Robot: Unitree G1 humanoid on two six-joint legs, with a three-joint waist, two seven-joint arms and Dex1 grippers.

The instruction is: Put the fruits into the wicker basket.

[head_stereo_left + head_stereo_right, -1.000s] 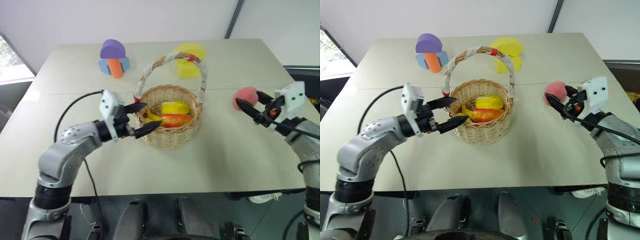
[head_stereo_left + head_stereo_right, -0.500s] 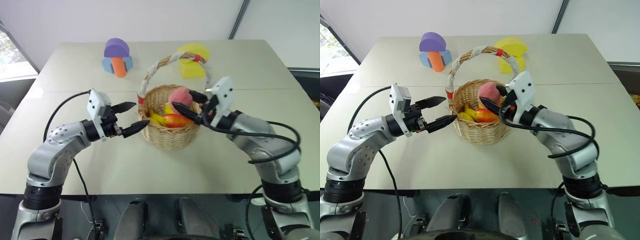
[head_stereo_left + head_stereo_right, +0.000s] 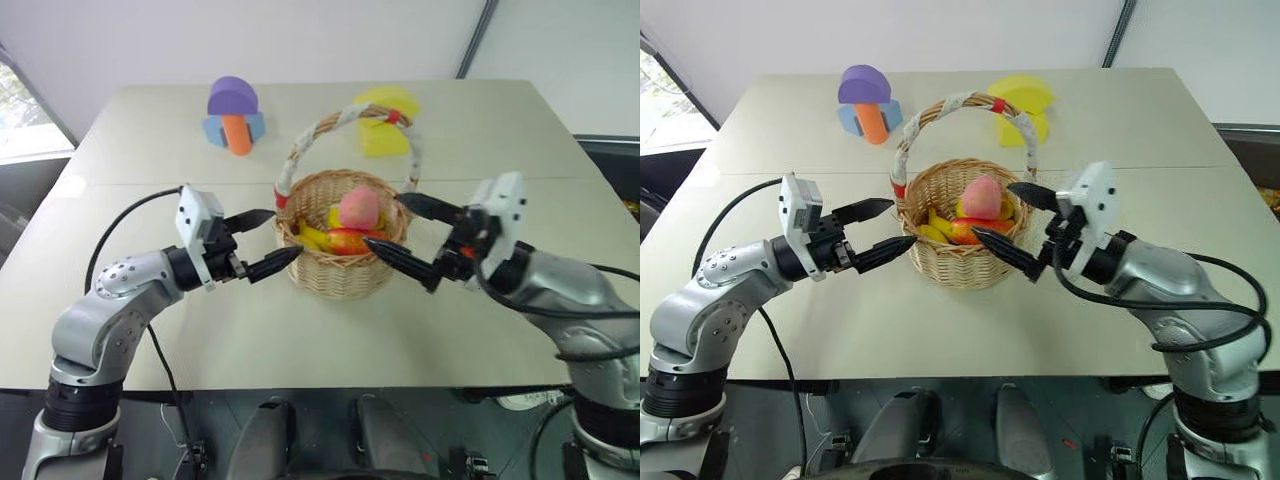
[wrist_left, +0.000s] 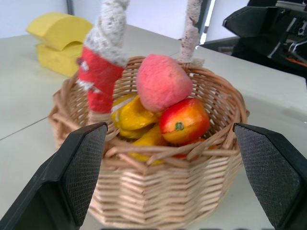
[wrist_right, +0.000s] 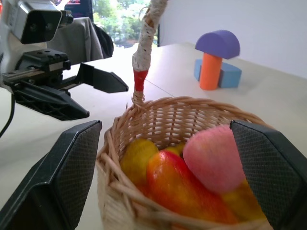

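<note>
Nearest the camera, left end effector (image 3: 262, 243) level at the wicker basket (image 3: 345, 270), fingers spread wide, nothing between them, tips just shy of the near-left rim. Across from it, right end effector (image 3: 405, 235) level too, fingers splayed far apart and empty, lower tip close by the basket's right wall, upper tip beside the handle's foot.

Between the two, the basket sitting mid-worktop (image 3: 300, 350), loaded: pink peach (image 3: 359, 206) perched on top, red-orange mango (image 3: 350, 240) under it, yellow bananas (image 3: 312, 237) tucked along the left inside. Peach free of both sets of fingers.

From the left wrist, a close look missing from the head views: mango's stem dimple facing out, peach leaning on the mango, red tape end of the handle (image 4: 100, 81) right in front. From the right wrist, the opposite side: mango nearest, and the left end effector (image 5: 72, 93) seen beyond the rim.

Further back, arched handle in white tape (image 3: 335, 125). At the far end, purple, blue and orange foam blocks (image 3: 233, 115) on the left, yellow foam blocks (image 3: 385, 120) behind the handle.
</note>
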